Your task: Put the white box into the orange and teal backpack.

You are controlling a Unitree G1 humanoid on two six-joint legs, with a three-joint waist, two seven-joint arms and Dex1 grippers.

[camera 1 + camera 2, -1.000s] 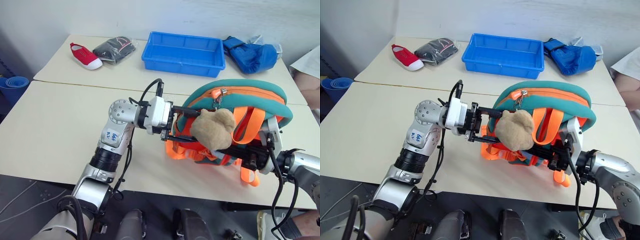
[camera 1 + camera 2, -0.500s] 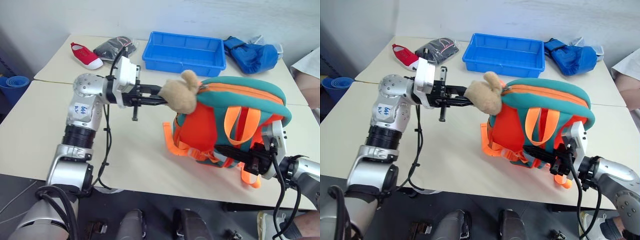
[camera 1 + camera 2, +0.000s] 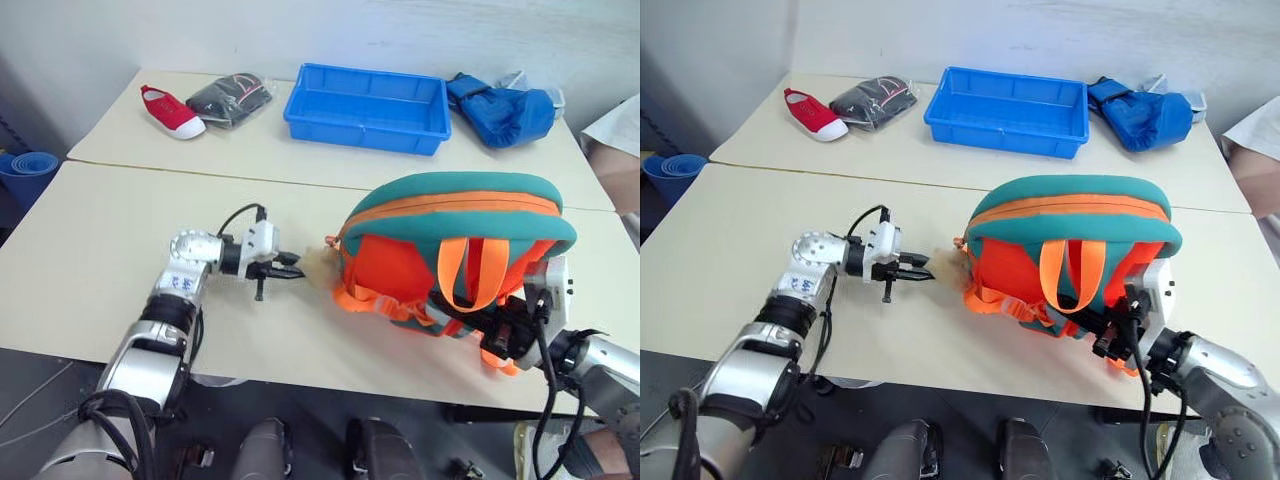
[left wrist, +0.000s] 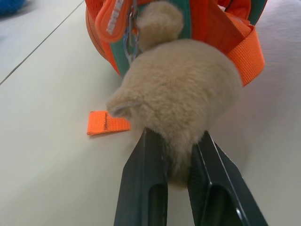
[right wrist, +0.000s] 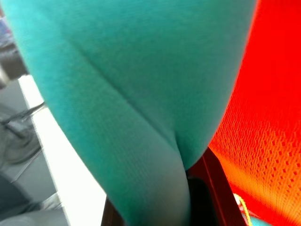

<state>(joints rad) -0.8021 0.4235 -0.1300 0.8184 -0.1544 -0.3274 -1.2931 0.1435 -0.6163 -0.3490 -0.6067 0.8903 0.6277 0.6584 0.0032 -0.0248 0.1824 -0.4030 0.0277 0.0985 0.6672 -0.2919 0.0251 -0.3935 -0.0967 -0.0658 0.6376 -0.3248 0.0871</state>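
Standing on the pale surface [image 3: 120, 220], the orange and teal backpack [image 3: 455, 235] had its tan plush bear [image 4: 181, 94] clamped in the left pincer [image 4: 178, 174], while the right pincer [image 3: 500, 330] was closed on its teal fabric

the backpack [image 3: 455, 225] hides the right pincer's [image 3: 1118, 330] fingertips.

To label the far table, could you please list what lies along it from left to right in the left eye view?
red shoe → dark folded garment → blue tray → blue bag
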